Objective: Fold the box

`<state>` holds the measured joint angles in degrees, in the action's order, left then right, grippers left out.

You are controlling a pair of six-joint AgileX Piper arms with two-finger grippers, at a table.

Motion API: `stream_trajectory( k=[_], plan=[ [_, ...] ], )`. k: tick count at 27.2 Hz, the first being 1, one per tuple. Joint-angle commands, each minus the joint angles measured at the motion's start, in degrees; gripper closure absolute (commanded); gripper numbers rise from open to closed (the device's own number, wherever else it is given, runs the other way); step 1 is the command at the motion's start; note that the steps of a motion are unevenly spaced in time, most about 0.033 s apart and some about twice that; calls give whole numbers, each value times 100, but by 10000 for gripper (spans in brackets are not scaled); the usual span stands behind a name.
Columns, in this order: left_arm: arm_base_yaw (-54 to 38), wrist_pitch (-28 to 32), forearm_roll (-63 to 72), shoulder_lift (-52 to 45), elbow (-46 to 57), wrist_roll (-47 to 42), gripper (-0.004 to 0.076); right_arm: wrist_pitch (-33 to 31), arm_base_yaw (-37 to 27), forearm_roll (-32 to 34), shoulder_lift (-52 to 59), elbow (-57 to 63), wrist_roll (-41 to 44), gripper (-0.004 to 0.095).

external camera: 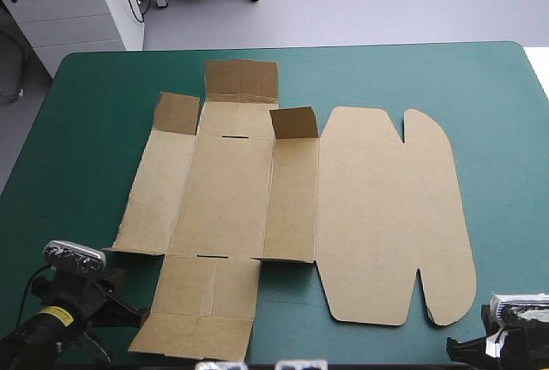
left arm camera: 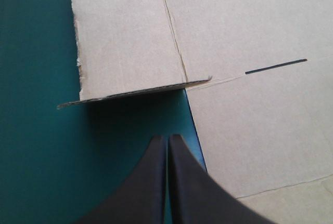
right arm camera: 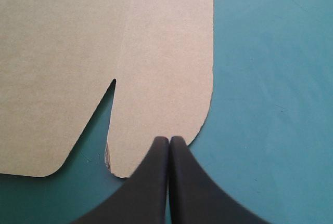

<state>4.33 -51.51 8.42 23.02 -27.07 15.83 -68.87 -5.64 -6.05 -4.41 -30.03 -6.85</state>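
Three far flaps (external camera: 242, 81) stand up; the rest of your box (external camera: 292, 207) lies flat.
It is spread across the middle of the counter (external camera: 497, 87) with its walls unraised and its lid panel flat to the right, so by my judgement nearly all the folding remains. Your left pincer (left arm camera: 167, 141) and right pincer (right arm camera: 169, 141) are both closed to a point, holding nothing, at the box's near edge.

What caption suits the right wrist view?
Shut right gripper at a rounded flap of the flat brown box, teal-green cover beneath.
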Motion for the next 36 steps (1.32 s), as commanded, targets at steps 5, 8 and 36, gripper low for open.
stream_trajectory(
  k=[5, 8, 36],
  plan=[
    [38, 303, 53, 58, -134, -27, 731, 306, 19, 18, -94, -126, -24, 927],
    [38, 303, 53, 58, -134, -27, 731, 306, 19, 18, -94, -126, -24, 927],
    [38, -513, 308, 3186, -3324, -286, 731, 306, 19, 18, -94, -126, -39, 927]
  ],
)
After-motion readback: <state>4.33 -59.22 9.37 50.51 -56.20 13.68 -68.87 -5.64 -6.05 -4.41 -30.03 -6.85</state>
